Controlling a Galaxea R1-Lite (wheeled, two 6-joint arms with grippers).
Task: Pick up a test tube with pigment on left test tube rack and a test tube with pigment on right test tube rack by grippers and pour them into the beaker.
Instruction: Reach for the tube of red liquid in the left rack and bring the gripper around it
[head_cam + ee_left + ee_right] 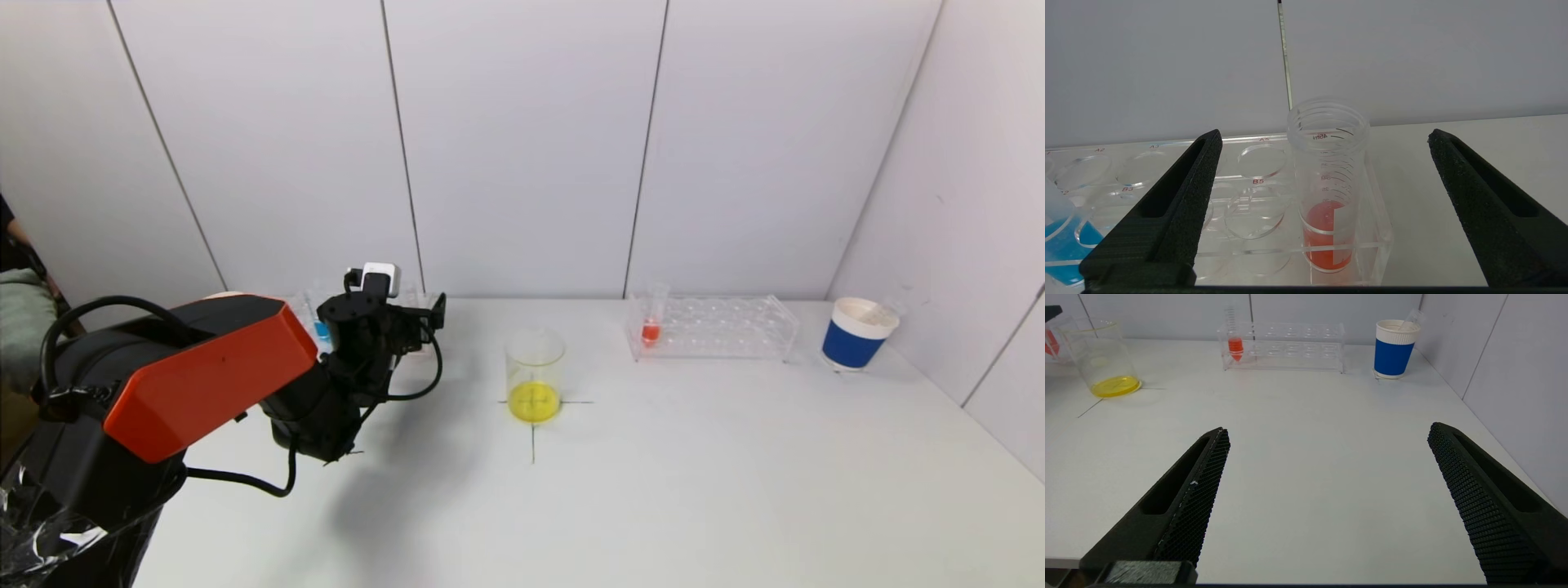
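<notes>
While its fingers stand spread wide, the left gripper (pixel 1325 204) faces the end of the left rack (pixel 1257 196), where an uncapped tube (pixel 1327 192) holding red pigment stands upright in the end hole; the tube lies between the two fingers, touching neither. Farther along that rack from the red tube, another tube (pixel 1061 232) holds blue liquid. Seen from the head camera, the left gripper (pixel 408 314) sits at the left rack (pixel 408 298), to the left of the beaker (pixel 535 376).

That beaker stands upright on a cross marked on the white table (pixel 653 474), with a shallow layer of yellow liquid at its bottom. To the right of the beaker and farther back, the right rack (pixel 718 327) holds one tube (pixel 652 318) of red pigment in the end nearest the beaker. Beyond that rack, a blue-and-white paper cup (pixel 857 333) stands near the wall.

The right gripper (pixel 1327 498), also spread wide and holding nothing, hangs over bare table, well short of the right rack (pixel 1290 345) and its tube (pixel 1235 345).
</notes>
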